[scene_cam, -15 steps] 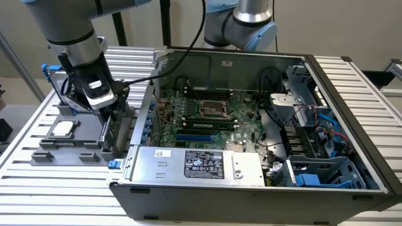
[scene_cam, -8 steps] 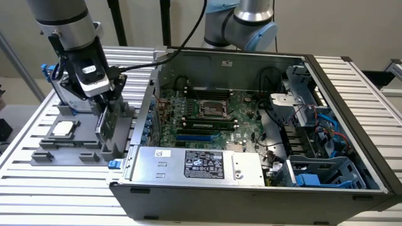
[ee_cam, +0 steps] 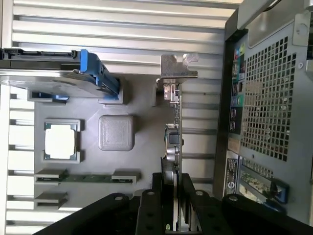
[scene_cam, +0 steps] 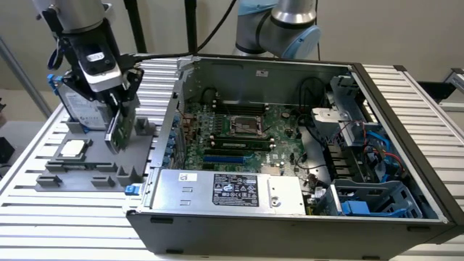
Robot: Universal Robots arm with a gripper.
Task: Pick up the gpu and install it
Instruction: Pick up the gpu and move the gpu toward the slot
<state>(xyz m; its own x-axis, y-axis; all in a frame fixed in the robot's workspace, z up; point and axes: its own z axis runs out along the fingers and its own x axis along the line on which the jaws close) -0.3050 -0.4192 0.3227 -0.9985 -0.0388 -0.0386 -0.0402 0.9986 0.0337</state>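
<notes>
Slatted tabletop [scene_cam: 43, 217], parts tray's [scene_cam: 80, 175] case-side edge: gripper [scene_cam: 119, 106] is clamping the gpu [scene_cam: 118, 133] upright between closed jaws; a vertical hold should avoid snagging

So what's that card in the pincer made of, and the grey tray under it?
The graphics card looks like green circuit board, hard and flat, with a shiny bare-metal bracket at one end. The grey tray looks like dull plastic, probably: matte, no glint.
</notes>
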